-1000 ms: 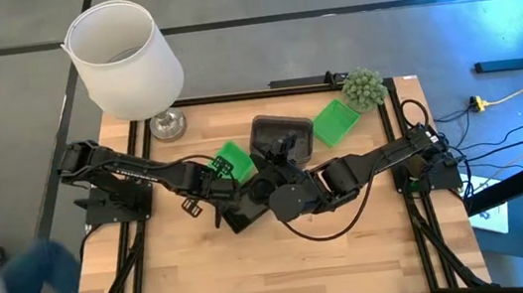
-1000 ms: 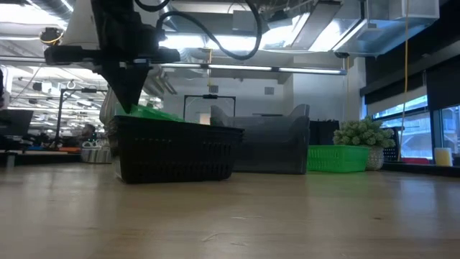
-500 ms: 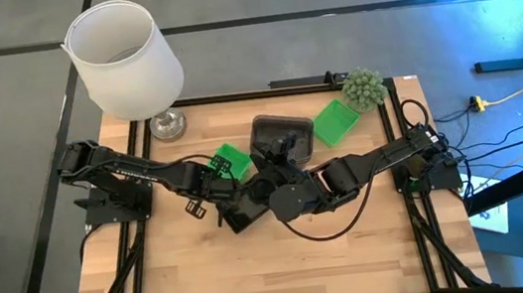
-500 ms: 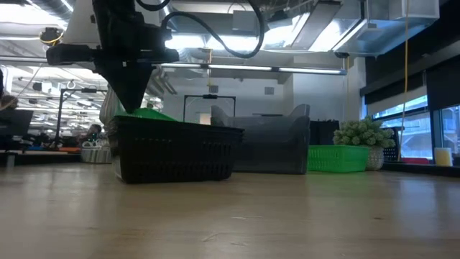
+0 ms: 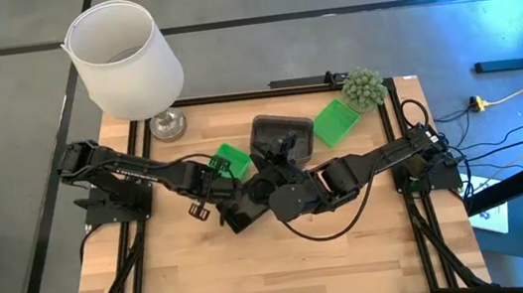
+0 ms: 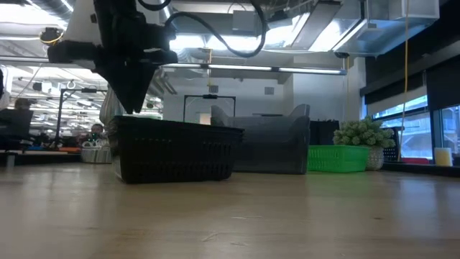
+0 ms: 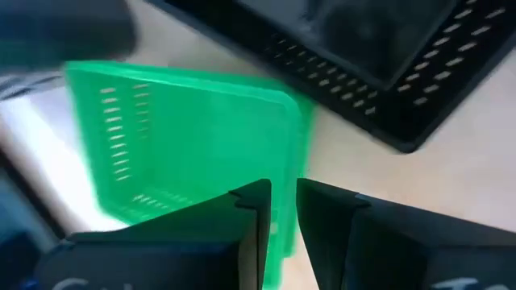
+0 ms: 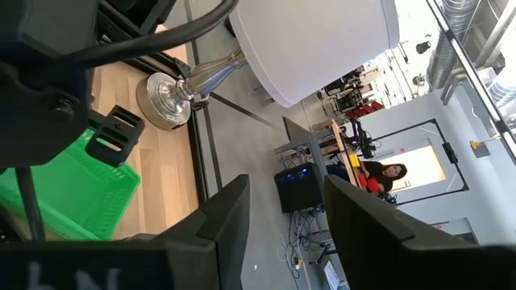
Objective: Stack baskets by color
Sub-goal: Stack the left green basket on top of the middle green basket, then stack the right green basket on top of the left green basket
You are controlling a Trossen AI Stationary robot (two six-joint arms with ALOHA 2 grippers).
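A green basket [image 5: 231,158] [image 7: 193,137] lies on the table left of centre. My left gripper [image 7: 279,217] [image 5: 216,180] points steeply down over its edge, open by a narrow gap, and the basket's rim shows in that gap. A black basket [image 5: 240,214] [image 6: 176,151] stands just in front of it. The grey baskets [image 5: 280,132] [image 6: 269,144] stand nested behind centre. A second green basket [image 5: 335,120] [image 6: 336,158] lies at the far right. My right gripper [image 8: 286,217] [image 5: 274,165] hangs open above the middle of the table, touching nothing. My left gripper has one finger on each side of the green basket's rim [image 7: 284,181], coming from above. I cannot tell whether either finger touches the rim. The basket rests on the table.
A white lamp [image 5: 126,58] stands at the far left corner, its metal foot [image 5: 167,125] on the table. A small green plant [image 5: 362,86] [image 6: 363,137] sits at the far right. The near half of the table [image 5: 276,265] is bare wood.
My left gripper has rolled about its own axis and opened. The green basket's raised edge, which showed above the black basket in the low view, has sunk out of sight behind it. My right arm has kept still.
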